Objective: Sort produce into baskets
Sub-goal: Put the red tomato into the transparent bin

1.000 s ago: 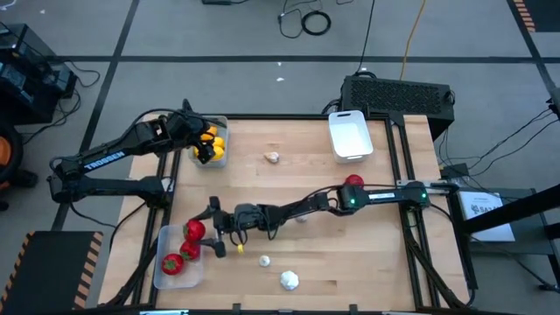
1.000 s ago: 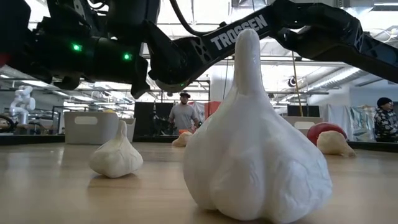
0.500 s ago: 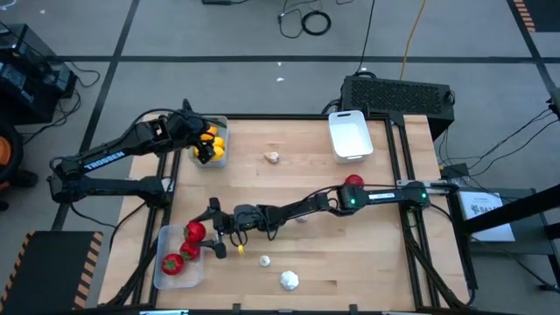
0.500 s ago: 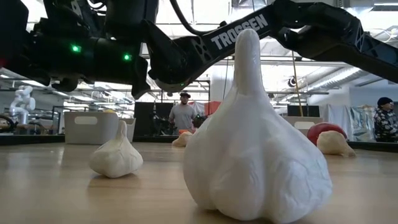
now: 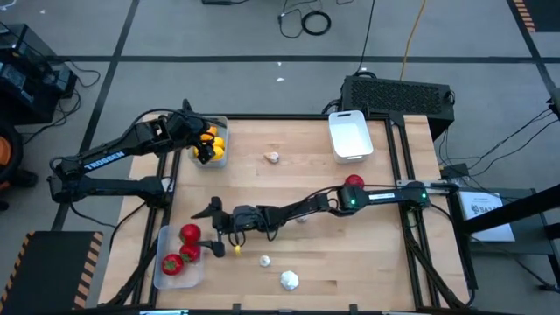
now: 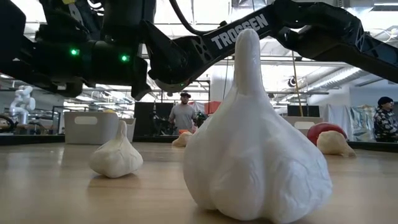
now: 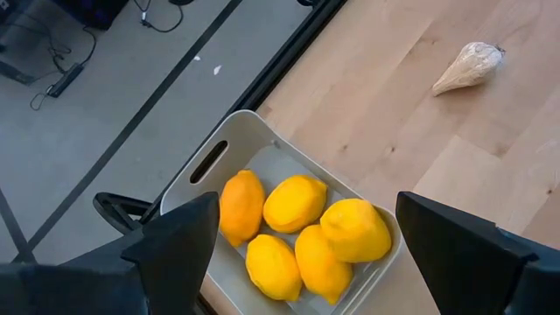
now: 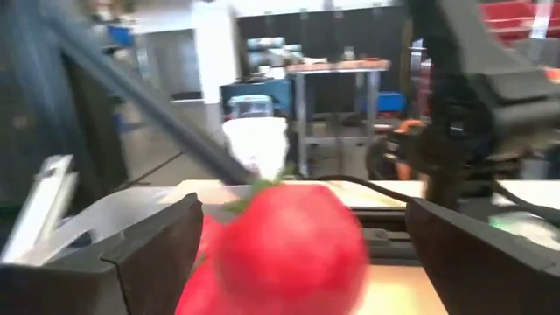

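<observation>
i see my right gripper (image 5: 210, 229) spread wide just beside the clear tray (image 5: 163, 273), holding nothing; a glossy round red tomato (image 8: 289, 245) sits between its fingers, three reds in that tray. my left gripper (image 7: 302, 254), also wide and empty, hovers over five smooth lemons (image 7: 296, 203) in the grey tray (image 7: 206, 164). four papery garlic bulbs (image 5: 289, 280) lie right of the clear tray

Red piece (image 8: 289, 241) blurred, cut off by edge; clear basket (image 5: 166, 258) partly cut.
</observation>
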{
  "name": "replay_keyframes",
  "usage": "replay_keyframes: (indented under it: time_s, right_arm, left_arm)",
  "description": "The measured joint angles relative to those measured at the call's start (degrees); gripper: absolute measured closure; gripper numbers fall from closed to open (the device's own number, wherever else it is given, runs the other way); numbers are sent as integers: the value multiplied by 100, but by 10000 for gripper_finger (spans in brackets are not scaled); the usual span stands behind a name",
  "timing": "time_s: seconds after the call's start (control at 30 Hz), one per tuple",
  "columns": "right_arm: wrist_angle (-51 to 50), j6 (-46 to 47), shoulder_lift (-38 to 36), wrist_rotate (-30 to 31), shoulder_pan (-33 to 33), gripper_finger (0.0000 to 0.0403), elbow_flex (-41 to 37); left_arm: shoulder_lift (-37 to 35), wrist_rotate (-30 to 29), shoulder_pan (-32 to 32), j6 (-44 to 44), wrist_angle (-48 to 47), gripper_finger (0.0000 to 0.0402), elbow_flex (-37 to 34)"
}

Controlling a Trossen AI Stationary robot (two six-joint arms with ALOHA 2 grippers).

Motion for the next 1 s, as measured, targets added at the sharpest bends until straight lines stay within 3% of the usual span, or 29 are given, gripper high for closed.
replay_keyframes:
  time_s: [0.1,0.27,0.43,0.63,0.8,1.0]
  right_arm:
    - [11,-168,0,-343,0,19,0]
    - [-109,-341,-59,-362,-5,18,-1]
    - [-1046,-514,-519,-361,-35,18,-5]
    - [-3706,-928,-1449,-359,-34,18,0]
    - [-7053,-1194,-2423,-303,-22,18,2]
    - [-10181,-671,-3287,285,-122,18,0]
  left_arm:
    - [0,0,0,0,-1,49,0]
    - [0,114,0,0,-34,49,0]
    - [-1,146,1,-4,-305,49,0]
    - [-2,173,0,-7,-617,49,0]
    - [-2,449,0,-31,-571,49,-57]
    - [-2,616,-5,-140,-329,49,-302]
